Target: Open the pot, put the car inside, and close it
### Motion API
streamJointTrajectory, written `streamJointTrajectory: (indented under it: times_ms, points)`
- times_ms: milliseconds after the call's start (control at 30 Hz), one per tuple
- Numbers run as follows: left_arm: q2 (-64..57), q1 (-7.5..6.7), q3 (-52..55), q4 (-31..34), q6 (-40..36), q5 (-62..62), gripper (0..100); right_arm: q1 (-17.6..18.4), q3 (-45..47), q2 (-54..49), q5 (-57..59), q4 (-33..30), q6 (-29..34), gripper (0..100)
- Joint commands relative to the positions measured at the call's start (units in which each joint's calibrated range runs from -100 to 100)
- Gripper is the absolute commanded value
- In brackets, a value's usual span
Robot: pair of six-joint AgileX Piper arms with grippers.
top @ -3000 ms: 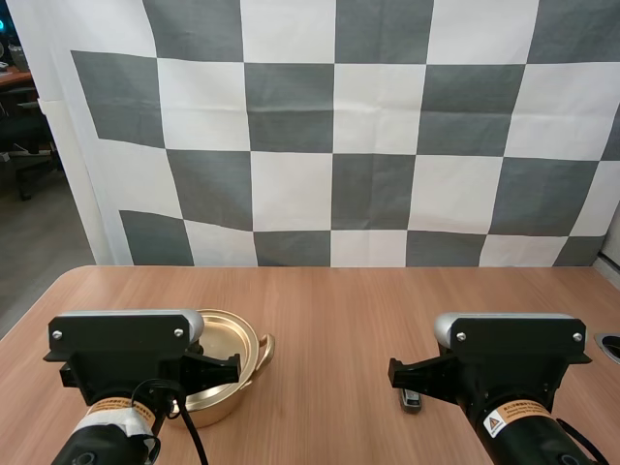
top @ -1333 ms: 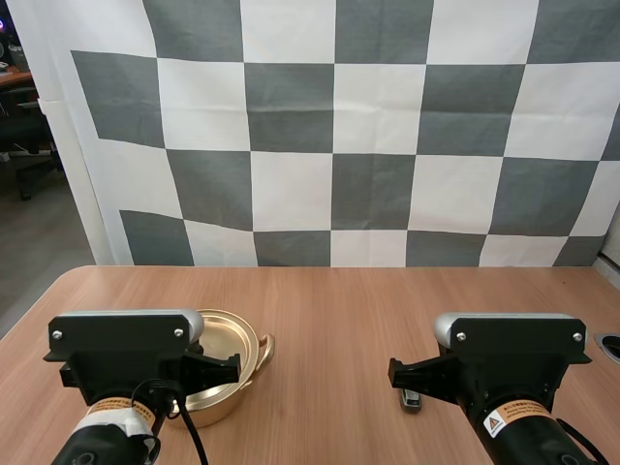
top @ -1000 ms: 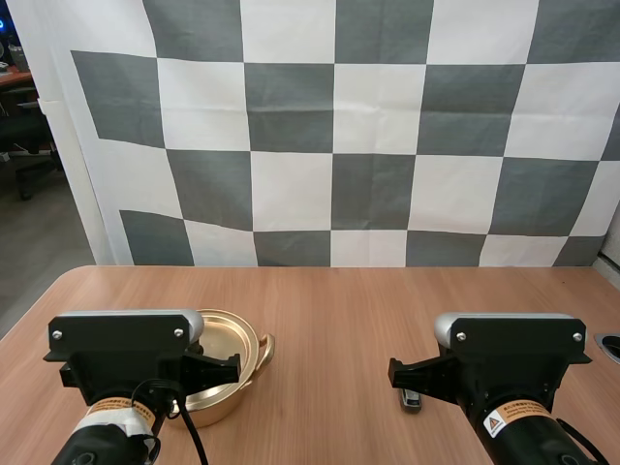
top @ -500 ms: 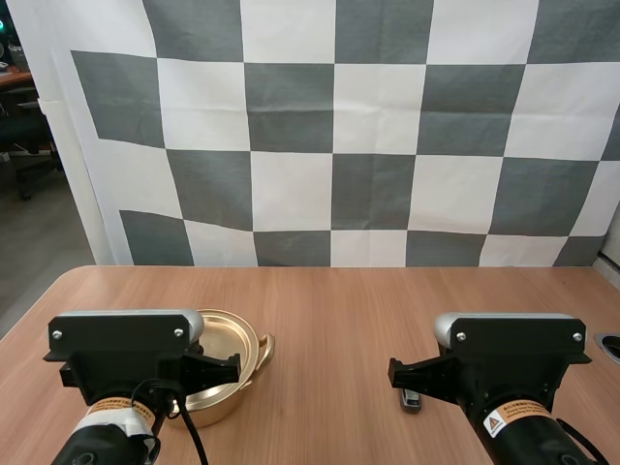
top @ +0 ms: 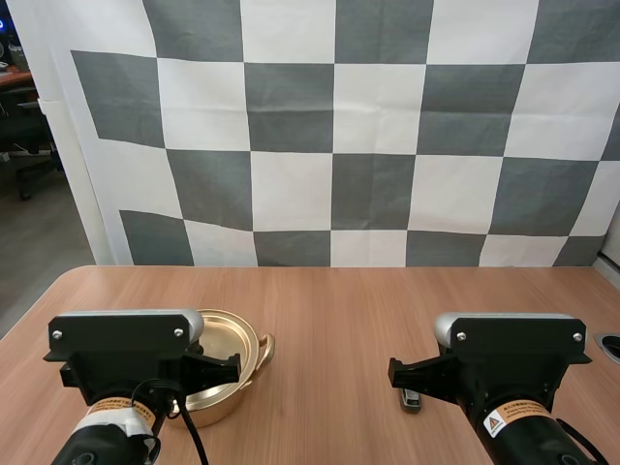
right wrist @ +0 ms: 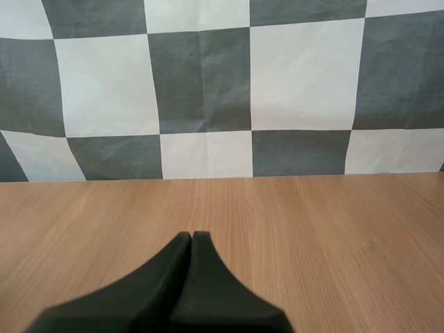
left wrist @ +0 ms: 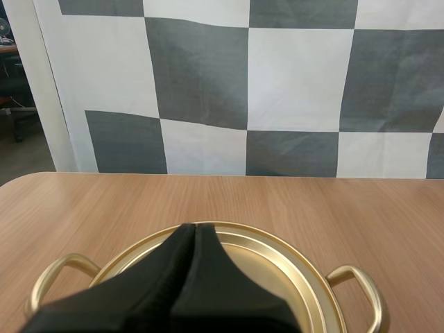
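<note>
The left tool (left wrist: pixel 193 227) is shut on nothing, fingers pressed into one wedge, directly over the gold pot (top: pixel 221 399) set toward the worktop's (top: pixel 339 310) near left corner; its lid (left wrist: pixel 277 260) is judged on. The right tool (right wrist: pixel 192 236) is likewise closed and empty. From above, a small dark thing taken for the car (top: pixel 411 398) is seen beside the right arm (top: pixel 513 358), which is the nearer; the pot's loop handles (left wrist: pixel 352 269) are added by the left wrist view

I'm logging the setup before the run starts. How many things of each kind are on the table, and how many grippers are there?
pot: 1, gold
car: 1, small and dark, beside the right arm
grippers: 2, the left gripper over the pot and the right gripper over bare table, each with its fingers together
total: 4
</note>
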Motion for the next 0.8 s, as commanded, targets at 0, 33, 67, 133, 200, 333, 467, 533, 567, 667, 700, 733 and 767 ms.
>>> streamJointTrajectory:
  times_ms: [0, 33, 67, 133, 200, 333, 467, 533, 567, 667, 700, 733, 767]
  points:
    - [0.0, 0.02, 0.0, -0.08, -0.02, -0.04, 0, 0.01, 0.0, 0.0, 0.1, -0.02, 0.03, 0]
    - [0.0, 0.02, 0.0, -0.08, -0.02, -0.04, 0, 0.01, 0.0, 0.0, 0.1, -0.02, 0.03, 0]
    - [0.0, 0.02, 0.0, -0.08, -0.02, -0.04, 0, 0.01, 0.0, 0.0, 0.1, -0.02, 0.03, 0]
    - [0.0, 0.02, 0.0, -0.08, -0.02, -0.04, 0, 0.01, 0.0, 0.0, 0.1, -0.02, 0.03, 0]
    - [0.0, 0.02, 0.0, -0.44, -0.02, -0.7, 0, 0.01, 0.0, 0.0, 0.1, 0.13, 0.03, 0]
    - [0.0, 0.02, 0.0, -0.03, -0.02, -1.34, 0, 0.01, 0.0, 0.0, 0.1, 2.03, 0.03, 0]
    - [0.0, 0.02, 0.0, -0.03, -0.02, -1.34, 0, 0.01, 0.0, 0.0, 0.1, 2.03, 0.03, 0]
    - [0.0, 0.02, 0.0, -0.03, -0.02, -1.34, 0, 0.01, 0.0, 0.0, 0.1, 2.03, 0.03, 0]
    - [0.0, 0.02, 0.0, -0.03, -0.02, -1.34, 0, 0.01, 0.0, 0.0, 0.1, 2.03, 0.03, 0]
    - [0.0, 0.02, 0.0, -0.03, -0.02, -1.34, 0, 0.01, 0.0, 0.0, 0.1, 2.03, 0.03, 0]
    - [0.0, 0.02, 0.0, -0.03, -0.02, -1.34, 0, 0.01, 0.0, 0.0, 0.1, 2.03, 0.03, 0]
    - [0.0, 0.02, 0.0, -0.03, -0.02, -1.34, 0, 0.01, 0.0, 0.0, 0.1, 2.03, 0.03, 0]
    - [0.0, 0.02, 0.0, -0.03, -0.02, -1.34, 0, 0.01, 0.0, 0.0, 0.1, 2.03, 0.03, 0]
